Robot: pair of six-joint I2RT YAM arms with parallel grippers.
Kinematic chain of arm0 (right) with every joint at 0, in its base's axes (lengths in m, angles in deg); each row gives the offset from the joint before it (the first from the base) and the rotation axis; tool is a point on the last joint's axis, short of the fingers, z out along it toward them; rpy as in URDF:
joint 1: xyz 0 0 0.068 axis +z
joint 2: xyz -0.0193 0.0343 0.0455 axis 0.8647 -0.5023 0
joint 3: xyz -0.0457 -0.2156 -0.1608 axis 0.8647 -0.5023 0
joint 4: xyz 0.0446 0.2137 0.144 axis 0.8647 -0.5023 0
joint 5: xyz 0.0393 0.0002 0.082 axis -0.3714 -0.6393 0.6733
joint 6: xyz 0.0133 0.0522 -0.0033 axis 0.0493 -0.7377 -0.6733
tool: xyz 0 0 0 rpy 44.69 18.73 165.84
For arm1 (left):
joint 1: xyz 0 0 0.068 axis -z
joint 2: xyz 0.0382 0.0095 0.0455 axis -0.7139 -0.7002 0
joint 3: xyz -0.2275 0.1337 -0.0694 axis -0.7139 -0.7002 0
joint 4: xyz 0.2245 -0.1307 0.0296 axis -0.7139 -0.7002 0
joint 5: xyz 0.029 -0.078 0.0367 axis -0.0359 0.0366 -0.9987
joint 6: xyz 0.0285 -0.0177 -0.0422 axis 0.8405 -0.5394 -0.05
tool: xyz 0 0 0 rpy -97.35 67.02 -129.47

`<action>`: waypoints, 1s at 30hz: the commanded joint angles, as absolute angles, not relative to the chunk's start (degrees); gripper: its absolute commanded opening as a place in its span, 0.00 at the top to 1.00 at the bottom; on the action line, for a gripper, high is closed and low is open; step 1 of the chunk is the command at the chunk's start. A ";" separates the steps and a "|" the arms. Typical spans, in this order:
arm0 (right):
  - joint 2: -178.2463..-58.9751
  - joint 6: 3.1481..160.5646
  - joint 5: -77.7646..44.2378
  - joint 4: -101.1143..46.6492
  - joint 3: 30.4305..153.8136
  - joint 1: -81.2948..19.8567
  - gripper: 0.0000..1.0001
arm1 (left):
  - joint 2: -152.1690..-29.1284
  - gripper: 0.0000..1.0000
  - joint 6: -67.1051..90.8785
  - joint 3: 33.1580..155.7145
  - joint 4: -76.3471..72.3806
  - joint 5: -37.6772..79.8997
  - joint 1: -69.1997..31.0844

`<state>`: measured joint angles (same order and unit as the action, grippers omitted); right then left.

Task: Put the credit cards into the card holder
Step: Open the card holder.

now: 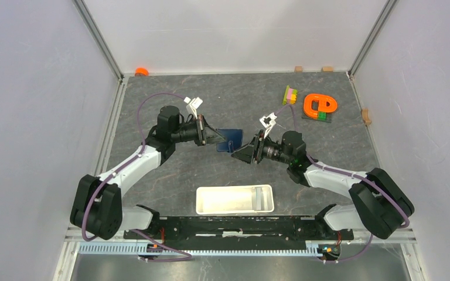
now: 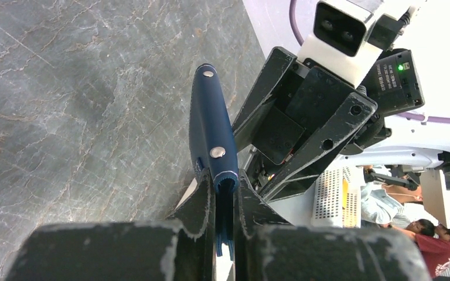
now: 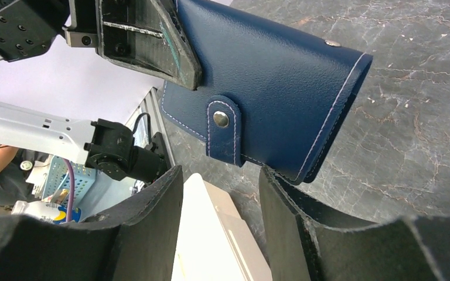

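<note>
No brand or writing is showing on the small navy-blue leather card holder, only white stitching and a metal snap on its tab. The left gripper is pinching its edge, holding it up off the grey marbled table at mid-table. The right gripper is facing it from the right, jaws standing apart with nothing between them. The long white plastic tray is lying near the arm bases; whether it holds cards is hard to make out.

**Robotics lab test cell**

A grey stone-patterned bench sits boxed in by plain white panels on aluminium framing. Two white-and-black arms are bolted at its near edge; beyond the enclosure, seated people and equipment racks are visible.
</note>
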<state>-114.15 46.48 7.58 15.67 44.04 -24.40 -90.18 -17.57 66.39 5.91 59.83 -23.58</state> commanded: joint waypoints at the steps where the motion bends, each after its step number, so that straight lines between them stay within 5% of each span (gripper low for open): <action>1: -114.11 46.88 7.97 19.02 44.10 -24.70 0.44 | -87.85 0.98 -20.29 66.01 13.85 65.47 -22.99; 16: -117.38 36.69 12.87 41.52 44.22 -24.70 0.57 | -88.16 0.98 -20.04 65.96 14.02 65.85 -21.66; 21: -117.67 37.13 11.38 43.02 44.29 -24.43 0.70 | -87.88 0.98 -20.17 65.87 14.02 65.88 -21.23; 26: -118.16 43.59 9.63 36.55 47.33 -22.92 1.00 | -86.93 0.98 -20.77 65.55 14.01 65.72 -20.43; 30: -114.55 56.16 7.68 24.71 49.69 -20.04 1.00 | -86.92 0.98 -18.57 66.89 7.01 60.74 -20.51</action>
